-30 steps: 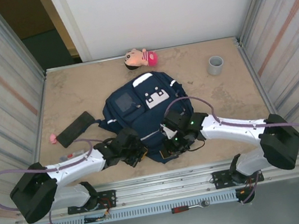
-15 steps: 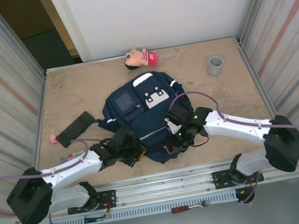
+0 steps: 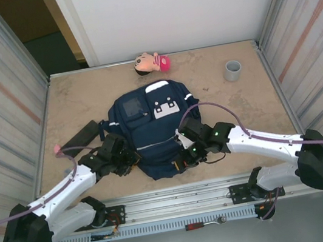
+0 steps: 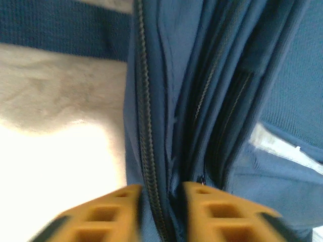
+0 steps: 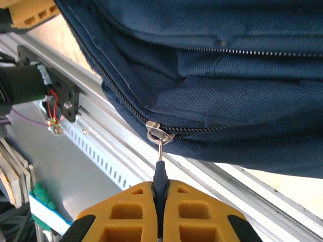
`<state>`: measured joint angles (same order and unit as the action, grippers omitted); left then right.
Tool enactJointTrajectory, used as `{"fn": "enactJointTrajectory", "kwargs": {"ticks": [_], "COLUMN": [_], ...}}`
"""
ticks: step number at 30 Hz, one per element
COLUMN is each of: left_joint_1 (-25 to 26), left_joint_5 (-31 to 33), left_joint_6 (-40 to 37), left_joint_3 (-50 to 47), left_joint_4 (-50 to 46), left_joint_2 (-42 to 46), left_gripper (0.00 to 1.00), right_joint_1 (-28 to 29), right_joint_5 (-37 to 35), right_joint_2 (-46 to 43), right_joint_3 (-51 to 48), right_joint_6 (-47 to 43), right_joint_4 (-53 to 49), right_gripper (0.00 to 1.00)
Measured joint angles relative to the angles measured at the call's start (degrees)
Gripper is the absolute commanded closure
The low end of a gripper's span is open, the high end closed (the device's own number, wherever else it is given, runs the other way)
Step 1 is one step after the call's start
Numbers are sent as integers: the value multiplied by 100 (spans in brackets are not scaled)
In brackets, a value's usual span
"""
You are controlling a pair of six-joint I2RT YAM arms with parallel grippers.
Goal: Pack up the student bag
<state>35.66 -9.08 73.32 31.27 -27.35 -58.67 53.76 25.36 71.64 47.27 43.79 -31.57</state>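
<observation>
- Beige mottled table [image 3: 67, 105]: large navy-blue fabric backpack [image 3: 154, 131] lies at centre, toward the near edge.
- Right gripper [image 5: 160, 190]: yellow fingers [image 5: 131, 206] pressed together on the backpack's dark zipper pull [image 5: 160, 174].
- Left gripper [image 4: 160, 199]: fingers apart, zippered seam [image 4: 146, 126] at backpack's left side between them.

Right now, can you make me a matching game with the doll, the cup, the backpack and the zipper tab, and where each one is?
Things:
1. doll
2. cup
3. backpack
4. zipper tab

Places:
A. middle of the table
B. pinched between the right fingers
C. back right part of the table
D. back edge of the table, behind the backpack

Pairs: 1-D, 2-C, 3-A, 4-B
</observation>
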Motion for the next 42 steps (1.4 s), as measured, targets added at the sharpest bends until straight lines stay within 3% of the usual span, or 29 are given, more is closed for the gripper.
{"fn": "enactJointTrajectory", "kwargs": {"ticks": [2,5,9,14,22,28,31,36,38,42], "left_joint_1": [11,203,468,496,503,881,1097,1185,1182,1123], "left_joint_5": [103,289,365,136,-1464,-2190,-2409,-2540,-2538,-2481], "left_joint_6": [-313,-905,-1974,-3971,-7989,-9573,-9973,-10373,-10500,-10765], "left_joint_3": [116,332,496,538,809,1298,1473,1709,1714,1722], "left_joint_4": [-94,-138,116,787,1128,938,909,901,861,789], "left_joint_2": [11,94,363,610,332,-881,-1510,-2256,-2288,-2122], "left_gripper": [37,32,33,38,33,32,43,87,95,99], "right_joint_1": [-109,-262,-393,-527,-553,-553,-551,-581,-667,-1045], "right_joint_5": [4,37,39,61,164,173,173,175,188,332], "right_joint_2": [-7,-52,-229,-387,-387,-387,-387,-442,-529,-765], "right_joint_3": [-33,-57,-92,-210,-229,-229,-229,-229,-229,-249], "right_joint_6": [59,63,61,57,11,-98,-96,-98,-103,-249], "right_joint_4": [68,125,166,197,168,155,157,127,35,-208], "right_gripper": [100,100,100,100,100,100,100,100,100,100]}}
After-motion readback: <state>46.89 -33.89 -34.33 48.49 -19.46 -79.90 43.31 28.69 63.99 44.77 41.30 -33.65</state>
